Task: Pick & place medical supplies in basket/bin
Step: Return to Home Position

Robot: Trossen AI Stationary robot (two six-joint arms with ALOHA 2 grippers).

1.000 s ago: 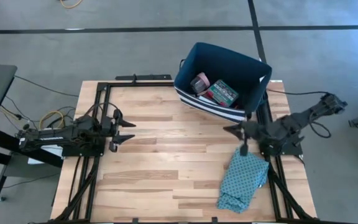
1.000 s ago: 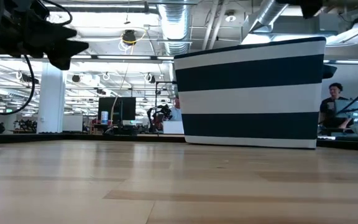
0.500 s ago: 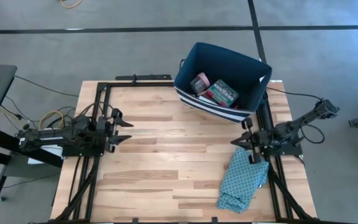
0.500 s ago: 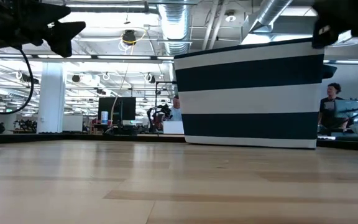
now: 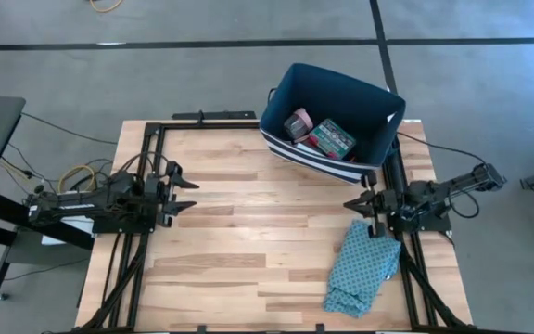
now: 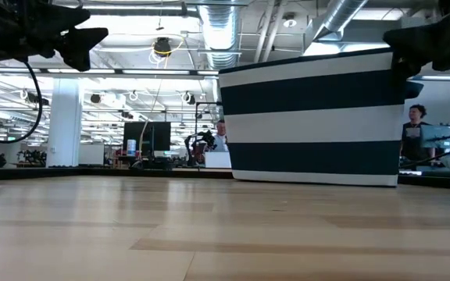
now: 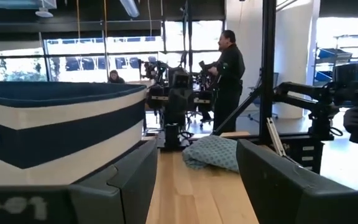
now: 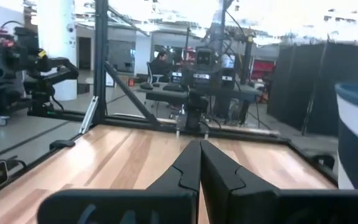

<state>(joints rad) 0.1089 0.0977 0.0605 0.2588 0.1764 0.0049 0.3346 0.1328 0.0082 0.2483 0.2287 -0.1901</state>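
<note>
Not much action here, mostly the right arm folding itself away. Over the last second its elbow has dropped and tucked in by the right edge of the worktop. The right pincer has slid back a touch, so it now hangs just beyond the far end of the cloth, pointing in across the boards. Its fingers are pressed flat together with nothing between them; the wrist view shows that clearly. The left pincer is parked at the left edge, half open, empty, and has barely budged.

The bin sits on the far right corner, same spot as before. Looking down into it I can make out the pink tape with the green-red box just beside it. Whatever else is in there is too small to tell. No supplies show on the boards, only the cloth along the right edge toward the near corner.

So I'd read this as loading finished, both arms going home empty.
</note>
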